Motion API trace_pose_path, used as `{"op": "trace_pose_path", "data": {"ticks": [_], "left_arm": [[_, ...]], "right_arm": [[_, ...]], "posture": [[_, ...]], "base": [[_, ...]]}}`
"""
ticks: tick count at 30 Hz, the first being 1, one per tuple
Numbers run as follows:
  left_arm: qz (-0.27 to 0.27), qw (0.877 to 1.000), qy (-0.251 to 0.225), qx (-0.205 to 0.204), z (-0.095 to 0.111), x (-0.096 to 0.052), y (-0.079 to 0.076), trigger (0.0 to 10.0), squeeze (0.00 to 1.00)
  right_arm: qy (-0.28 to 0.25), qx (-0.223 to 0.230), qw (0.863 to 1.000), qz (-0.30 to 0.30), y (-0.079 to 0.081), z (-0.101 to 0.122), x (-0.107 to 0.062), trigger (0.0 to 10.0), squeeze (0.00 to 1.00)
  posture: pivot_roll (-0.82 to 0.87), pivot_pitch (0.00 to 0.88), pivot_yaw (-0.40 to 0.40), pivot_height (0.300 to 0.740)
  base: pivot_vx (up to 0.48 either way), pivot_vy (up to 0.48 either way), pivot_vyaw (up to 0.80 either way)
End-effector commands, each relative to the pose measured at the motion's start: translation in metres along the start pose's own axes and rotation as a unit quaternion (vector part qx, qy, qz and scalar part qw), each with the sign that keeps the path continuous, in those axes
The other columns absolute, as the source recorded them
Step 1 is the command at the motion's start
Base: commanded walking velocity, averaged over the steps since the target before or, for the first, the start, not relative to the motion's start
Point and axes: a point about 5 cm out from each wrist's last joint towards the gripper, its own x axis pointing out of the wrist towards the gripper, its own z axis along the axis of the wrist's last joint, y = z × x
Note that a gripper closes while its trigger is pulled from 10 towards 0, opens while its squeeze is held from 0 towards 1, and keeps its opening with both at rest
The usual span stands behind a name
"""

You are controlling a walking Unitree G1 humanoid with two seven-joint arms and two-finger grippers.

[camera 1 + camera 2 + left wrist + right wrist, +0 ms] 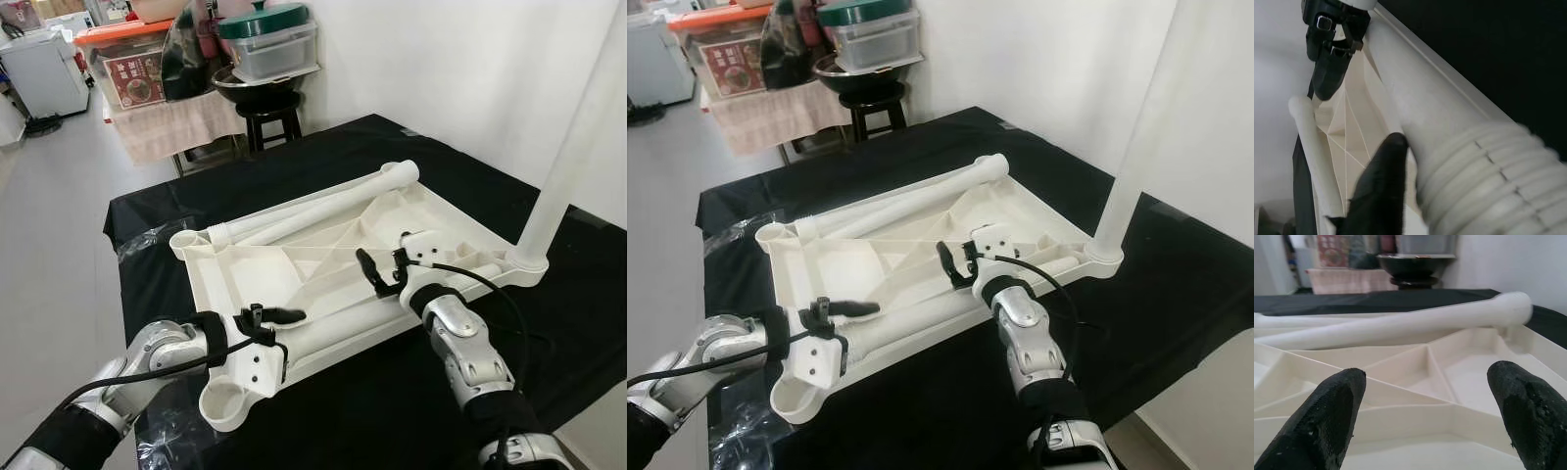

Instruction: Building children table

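A white plastic table top (pixel 446 211) lies upside down on the black-covered table (pixel 558 323). One white leg (pixel 573 137) stands upright in its near right corner socket. Two loose legs (pixel 323 206) lie along its far edge. Another leg (pixel 343 323) lies along the near edge, and my left gripper (pixel 279 323) is shut on it close to its ribbed end (pixel 1488 166), one black finger (pixel 1381 186) pressing its side. My right gripper (pixel 377 276) hovers open over the ribbed underside at mid-top, fingertips (pixel 1332 416) wide apart with nothing between them.
An empty corner socket (pixel 223 399) sits by my left wrist at the table's near edge. Clear plastic wrap (pixel 147 240) lies at the left edge. Behind stand a black stool (pixel 266 122) with stacked bowls and an orange-lidded bin (pixel 132 59). A white wall runs along the right.
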Motion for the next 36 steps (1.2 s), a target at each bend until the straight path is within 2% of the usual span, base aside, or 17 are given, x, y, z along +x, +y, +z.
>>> {"op": "trace_pose_path", "data": {"ticks": [1,8,10,11,12,15,16,17,20,22,29,30,31,33,34,35,36], "left_arm": [[-0.012,1.000,-0.005,0.009,0.003,-0.001,-0.001,0.0,0.00],[0.010,1.000,0.003,0.006,0.001,0.001,0.004,0.0,0.00],[0.044,0.999,0.004,-0.010,0.001,0.002,0.012,0.0,0.00],[0.044,0.999,0.004,-0.010,0.001,0.002,0.012,0.0,0.00],[0.097,0.994,0.008,-0.043,0.000,0.000,0.024,0.0,0.00],[0.109,0.993,0.009,-0.050,-0.001,0.000,0.027,0.0,0.00],[0.140,0.987,0.011,-0.073,-0.004,-0.003,0.035,0.0,0.00],[0.140,0.987,0.011,-0.073,-0.004,-0.003,0.035,0.0,0.00],[0.231,0.964,0.016,-0.133,-0.012,-0.023,0.061,0.0,0.00],[0.257,0.954,0.008,-0.157,-0.011,-0.035,0.073,0.0,0.00],[0.262,0.950,-0.003,-0.169,-0.008,-0.045,0.081,0.0,0.00],[0.270,0.946,-0.012,-0.179,-0.004,-0.052,0.086,0.0,0.00],[0.270,0.946,-0.012,-0.179,-0.004,-0.052,0.086,0.0,0.00],[0.296,0.927,-0.054,-0.225,0.004,-0.063,0.096,0.0,0.00],[0.296,0.927,-0.054,-0.225,0.004,-0.063,0.096,0.0,0.00],[0.307,0.910,-0.093,-0.264,0.009,-0.066,0.099,0.0,0.00],[0.307,0.910,-0.093,-0.264,0.009,-0.066,0.099,0.0,0.00]], "right_arm": [[0.011,-0.002,1.000,-0.012,-0.001,-0.002,0.002,10.0,0.00],[0.002,0.011,0.999,-0.044,-0.009,0.000,0.002,10.0,0.00],[-0.022,0.050,0.997,-0.049,-0.011,0.007,0.002,10.0,0.00],[-0.022,0.050,0.997,-0.049,-0.011,0.007,0.002,10.0,0.00],[-0.061,0.110,0.991,-0.035,-0.011,0.018,0.002,10.0,0.00],[-0.070,0.122,0.990,-0.031,-0.011,0.021,0.002,10.0,0.00],[-0.088,0.155,0.984,-0.020,-0.011,0.027,0.001,10.0,0.00],[-0.088,0.155,0.984,-0.020,-0.011,0.027,0.001,10.0,0.00],[-0.144,0.226,0.963,0.025,-0.013,0.048,-0.004,10.0,0.00],[-0.160,0.242,0.956,0.042,-0.014,0.054,-0.007,10.0,0.00],[-0.180,0.267,0.945,0.055,-0.017,0.061,-0.010,10.0,0.00],[-0.193,0.299,0.932,0.071,-0.017,0.065,-0.013,10.0,0.00],[-0.193,0.299,0.932,0.071,-0.017,0.065,-0.013,10.0,0.00],[-0.211,0.365,0.896,0.138,-0.010,0.072,-0.022,10.0,0.00],[-0.211,0.365,0.896,0.138,-0.010,0.072,-0.022,10.0,0.00],[-0.214,0.403,0.872,0.176,-0.004,0.074,-0.028,10.0,0.00],[-0.214,0.403,0.872,0.176,-0.004,0.074,-0.028,10.0,0.00]], "posture": [[-0.13,0.000,0.083,0.740],[-0.13,0.000,0.083,0.740],[-0.12,0.000,0.081,0.740],[-0.12,0.000,0.081,0.740],[-0.12,0.000,0.082,0.740],[-0.12,0.000,0.082,0.740],[-0.12,0.000,0.079,0.740],[-0.12,0.000,0.079,0.740],[-0.12,0.000,0.074,0.740],[-0.11,0.000,0.072,0.740],[-0.11,0.000,0.069,0.740],[-0.10,0.000,0.067,0.740],[-0.10,0.000,0.067,0.740],[-0.10,0.000,0.067,0.740],[-0.10,0.000,0.067,0.740],[-0.10,0.000,0.066,0.740],[-0.10,0.000,0.066,0.740]], "base": [[0.000,0.000,0.00],[0.000,0.000,0.00],[0.000,0.000,0.00],[0.000,0.000,0.00],[0.000,0.000,0.00],[0.000,0.000,0.00],[0.000,0.000,0.00],[0.000,0.000,0.00],[0.000,0.000,0.00],[0.000,0.000,0.00],[0.000,0.000,0.00],[0.000,0.000,0.00],[0.000,0.000,0.00],[0.000,0.000,0.00],[0.000,0.000,0.00],[0.000,0.000,0.00],[0.000,0.000,0.00]]}}
